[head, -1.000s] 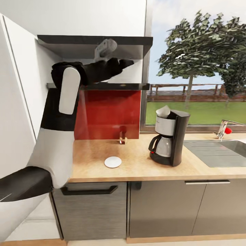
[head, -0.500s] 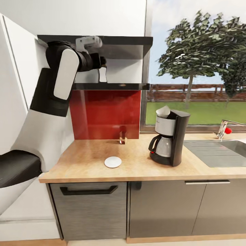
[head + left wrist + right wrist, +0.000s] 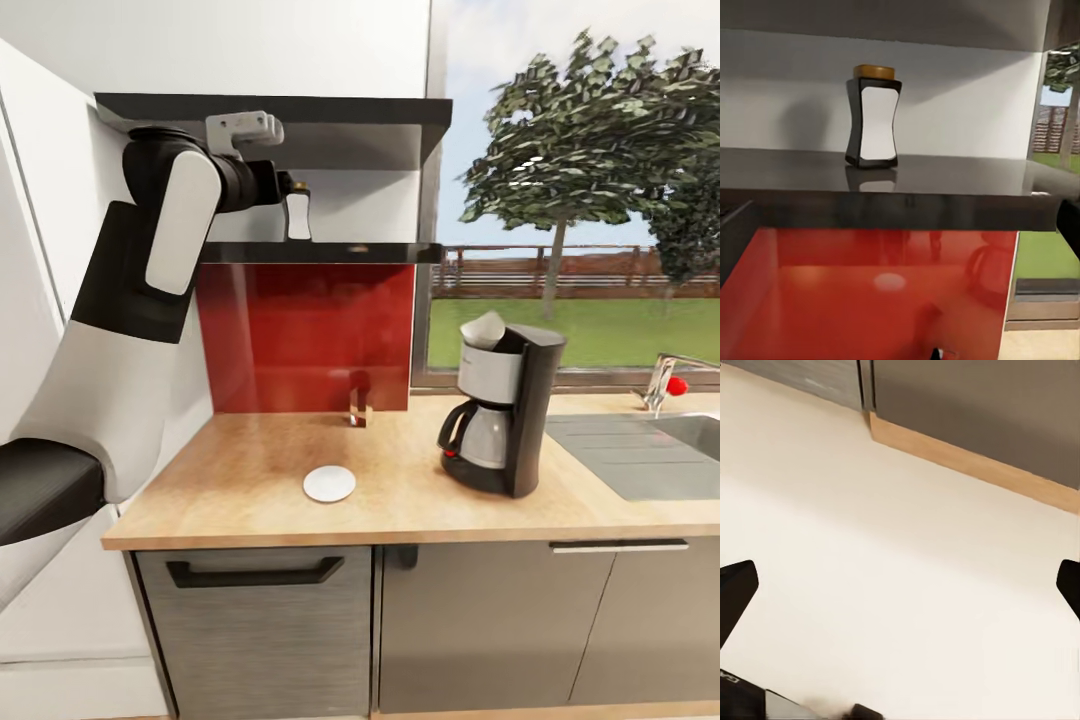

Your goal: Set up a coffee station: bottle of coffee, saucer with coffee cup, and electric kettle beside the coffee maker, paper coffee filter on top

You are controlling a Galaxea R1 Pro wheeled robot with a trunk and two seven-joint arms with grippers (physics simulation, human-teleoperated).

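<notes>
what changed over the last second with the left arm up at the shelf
The left arm pulled back toward the wall from its reach across the kitchen shelf, uncovering the bottle of coffee, which stands on the shelf, not gripped. The camera also shifted slightly. The coffee maker with the paper coffee filter on top and the saucer on the kitchen countertop stayed put.

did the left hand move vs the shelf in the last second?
Yes. The left hand has drawn back from deep over the kitchen shelf toward the wall end, left of the bottle of coffee, which stands untouched.
</notes>
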